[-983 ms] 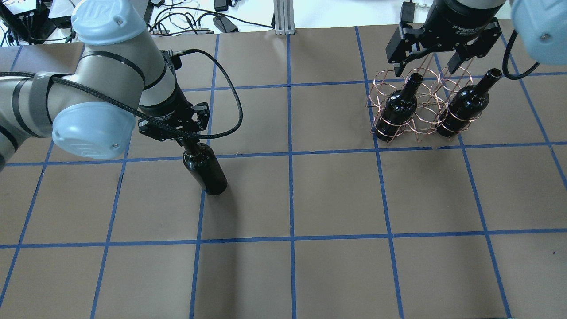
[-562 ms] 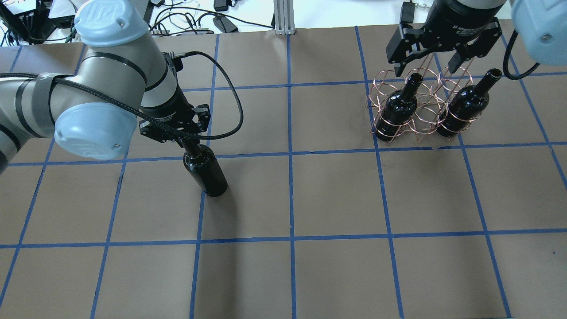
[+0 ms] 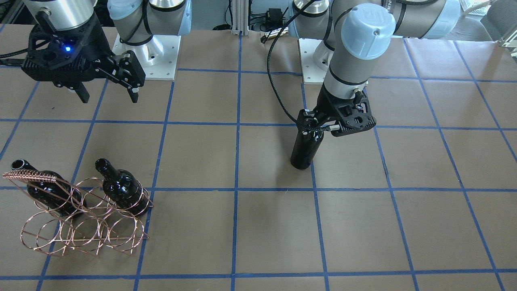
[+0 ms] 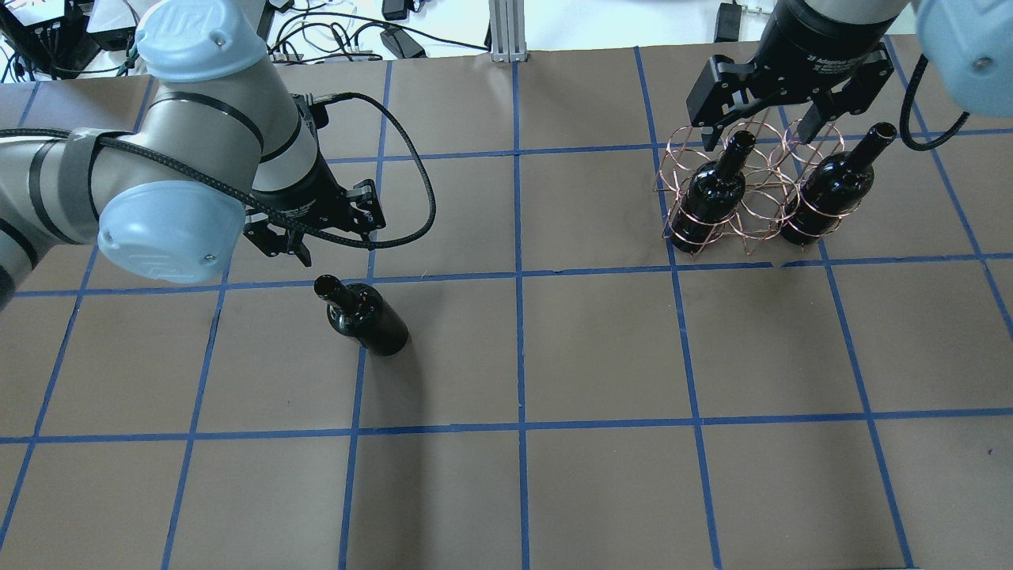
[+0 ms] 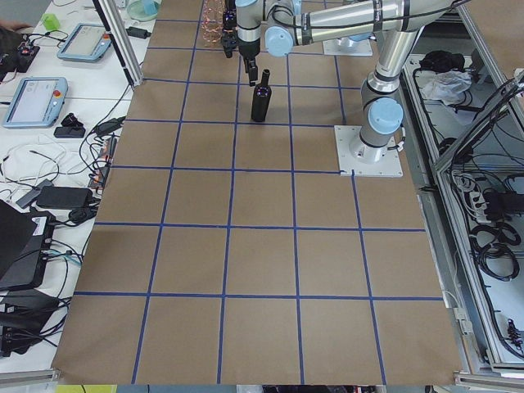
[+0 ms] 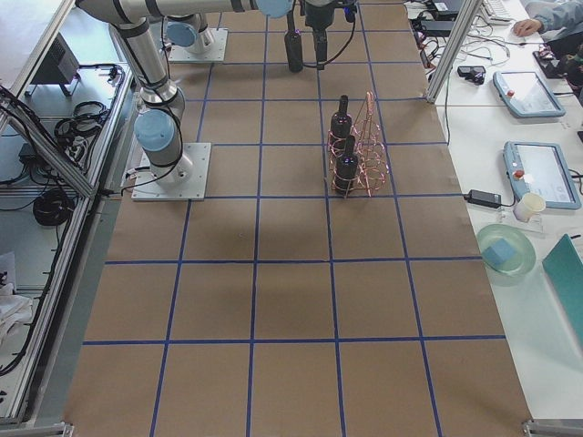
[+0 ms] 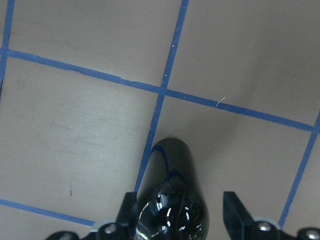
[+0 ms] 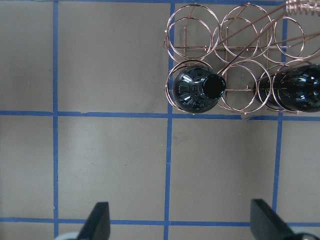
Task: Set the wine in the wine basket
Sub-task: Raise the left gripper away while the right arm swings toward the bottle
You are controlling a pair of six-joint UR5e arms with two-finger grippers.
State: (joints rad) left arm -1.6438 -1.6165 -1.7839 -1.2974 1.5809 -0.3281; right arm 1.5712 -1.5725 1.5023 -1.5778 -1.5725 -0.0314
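A black wine bottle (image 4: pixel 368 317) stands upright on the table left of centre, but right of centre in the front view (image 3: pixel 305 147). My left gripper (image 4: pixel 336 249) is open just over its neck. In the left wrist view its fingers (image 7: pixel 127 210) stand apart on both sides of the bottle (image 7: pixel 170 195) without touching it. The copper wire wine basket (image 4: pixel 752 210) sits at the far right and holds two more bottles (image 4: pixel 716 190) (image 4: pixel 835 186) in its end rings. My right gripper (image 4: pixel 764 131) is open and empty above the basket's far side, also in the front view (image 3: pixel 109 96).
The brown table (image 4: pixel 601 348) is marked with a grid of blue tape. The basket's handle bar (image 3: pixel 30 176) rises above its rings. The middle ring between the two racked bottles (image 8: pixel 240 92) is empty. Cables and boxes lie beyond the far edge (image 4: pixel 380 39).
My left gripper has opened and let go of the bottle's neck. The bottle stands free. The right gripper has shifted only slightly.
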